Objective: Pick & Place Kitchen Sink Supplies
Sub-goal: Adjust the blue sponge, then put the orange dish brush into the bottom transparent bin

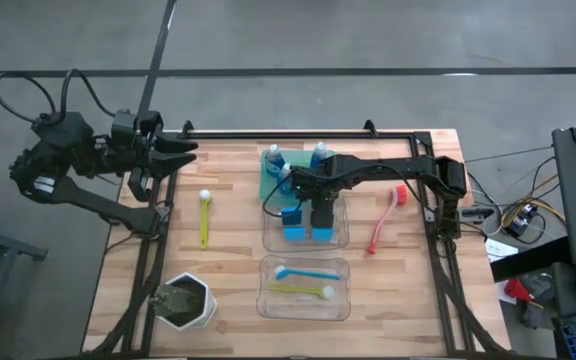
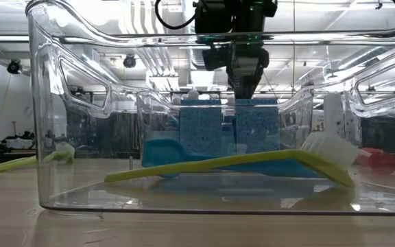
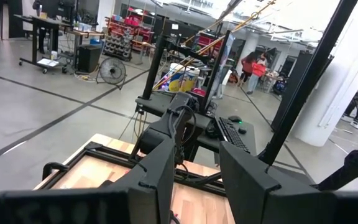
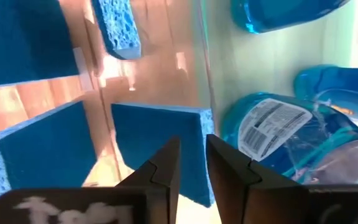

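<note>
Blue sponges (image 1: 305, 224) stand on edge in the upper clear bin (image 1: 340, 238), mid-bench. Right gripper (image 1: 318, 203) hangs right above them, at the bin's far end; in its wrist view the fingers (image 4: 164, 167) sit almost together with only a thin slit between, nothing in it, one sponge edge just under the tips. So the step looks like sponge placing: either just let go or lining up for a nudge, can't tell which.

Bottles (image 1: 316, 155) of blue liquid stand on the green tray (image 1: 266, 186), just behind the bin. Lower bin (image 1: 264, 300), in front of it, holds a blue brush (image 1: 306, 272) and a yellow-green brush (image 1: 301, 291). Two brushes lie loose on the bench (image 1: 233, 265): another yellow-green one (image 1: 204, 218) left of the sponge bin, a pink-red one (image 1: 385, 220) right of it.

Left gripper (image 1: 180, 153) is parked at the bench's far left corner, well away from the bin, fingers (image 3: 155, 180) partly spread, empty.

Next move, my guess: right arm lifts straight up clear of the bin wall, then goes for the pink-red brush, nearest loose item. Needs a low pinch on the thin handle, and a lift high enough to clear the lower bin's rim.
</note>
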